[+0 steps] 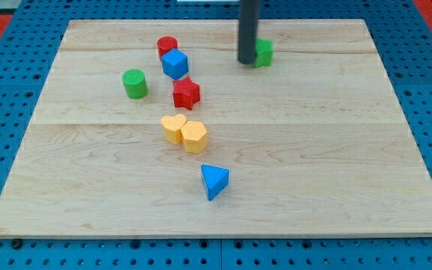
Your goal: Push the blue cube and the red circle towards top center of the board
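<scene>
The blue cube [175, 64] sits at the view's upper left of centre, touching the red circle [166, 46] just above and left of it. My tip [247, 61] is at the view's top centre, well to the right of both blocks. It stands right next to a green block [264, 52], partly hiding its left side.
A red star [186, 93] lies just below the blue cube. A green cylinder [135, 83] is to the left. A yellow heart [173, 128] and a yellow hexagon [194, 136] touch at centre. A blue triangle [214, 181] lies lower down. The wooden board [336, 165] ends at blue pegboard.
</scene>
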You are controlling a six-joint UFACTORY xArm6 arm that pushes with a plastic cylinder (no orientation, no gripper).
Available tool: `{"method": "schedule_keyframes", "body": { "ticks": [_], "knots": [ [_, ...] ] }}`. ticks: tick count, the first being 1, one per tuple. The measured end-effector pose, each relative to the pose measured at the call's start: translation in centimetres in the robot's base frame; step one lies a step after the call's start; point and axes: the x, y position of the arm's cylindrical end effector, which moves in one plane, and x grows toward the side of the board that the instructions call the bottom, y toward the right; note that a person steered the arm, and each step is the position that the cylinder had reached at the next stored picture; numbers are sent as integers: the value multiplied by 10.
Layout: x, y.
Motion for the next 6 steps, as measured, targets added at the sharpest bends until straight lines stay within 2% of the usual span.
{"method": "schedule_keyframes", "body": {
  "ticks": [1, 2, 3, 4, 5, 6],
  "knots": [
    [-6, 42],
    [-43, 53],
    [-36, 54],
    [5, 5],
    [33, -70],
    [47, -139]
  ]
}}
